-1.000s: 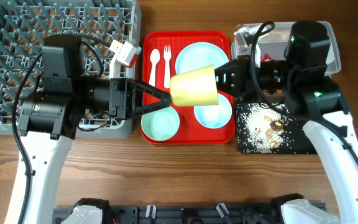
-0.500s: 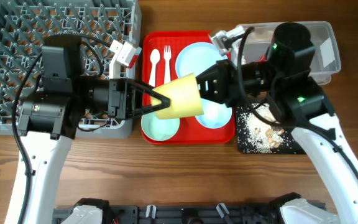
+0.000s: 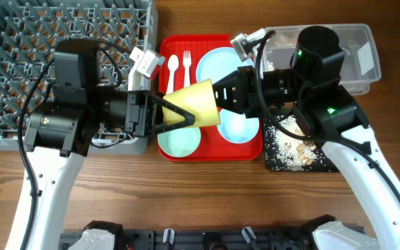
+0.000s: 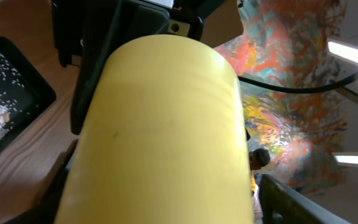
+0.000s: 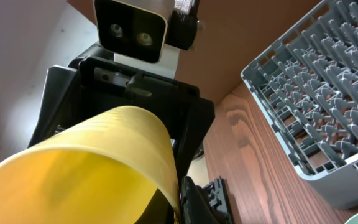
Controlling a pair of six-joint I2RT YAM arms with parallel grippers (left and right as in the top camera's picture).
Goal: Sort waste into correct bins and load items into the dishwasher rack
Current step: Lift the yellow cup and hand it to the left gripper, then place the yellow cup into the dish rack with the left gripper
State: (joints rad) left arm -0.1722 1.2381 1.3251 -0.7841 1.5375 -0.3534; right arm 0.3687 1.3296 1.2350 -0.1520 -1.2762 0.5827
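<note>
Over the counter's middle the yellow cup (image 3: 198,104) has shifted leftward; right fingers (image 3: 226,96) grasp it, left fingers (image 3: 162,99) gape around it: handover likely.

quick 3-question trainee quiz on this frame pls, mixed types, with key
1. True or false: the cup rests on the red tray.
2. What lies in the black tray? A) crumbs B) fork C) spoon
3. Which hand grips the cup's wide end?
Key: 1 false, it is held in the air. 2 A. 3 the right hand.
</note>
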